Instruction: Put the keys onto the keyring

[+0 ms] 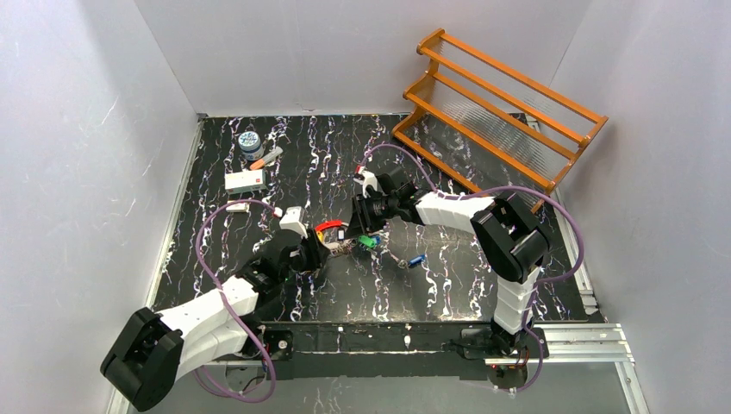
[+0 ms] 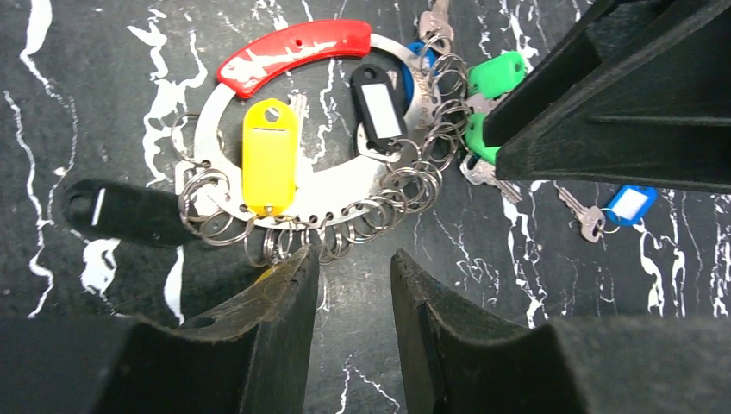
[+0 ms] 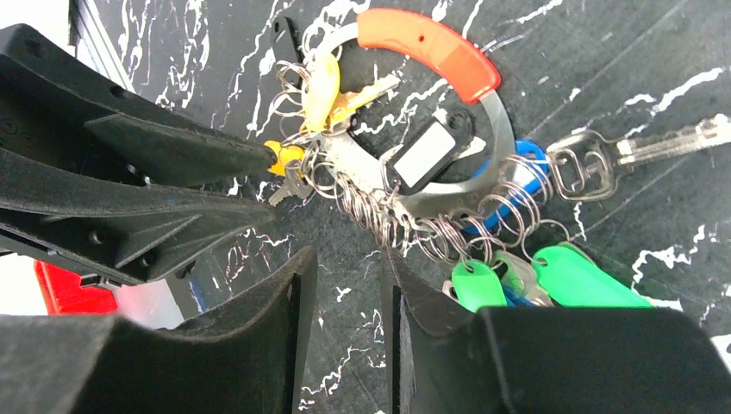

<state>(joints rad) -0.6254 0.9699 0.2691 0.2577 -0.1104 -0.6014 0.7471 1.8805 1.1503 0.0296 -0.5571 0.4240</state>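
Note:
The keyring (image 2: 332, 194) lies flat on the black marbled table, a silvery band with a red segment (image 2: 293, 50). Many small split rings hang on it, with yellow (image 2: 269, 155), black (image 2: 379, 103) and green (image 2: 496, 73) tags. My left gripper (image 2: 352, 259) is open at the ring's near edge, bare table between its fingers. My right gripper (image 3: 346, 257) is open on the opposite side, nothing between its fingers. A silver key (image 3: 642, 148) sits at the ring's (image 3: 498, 121) rim. A loose key with a blue tag (image 2: 629, 204) lies apart. Both grippers (image 1: 321, 254) (image 1: 358, 226) flank the keyring (image 1: 331, 227).
An orange wooden rack (image 1: 500, 103) stands at the back right. A small jar (image 1: 251, 142), a marker (image 1: 265, 159) and a white box (image 1: 245, 180) lie at the back left. A black tag (image 2: 112, 211) rests beside the ring.

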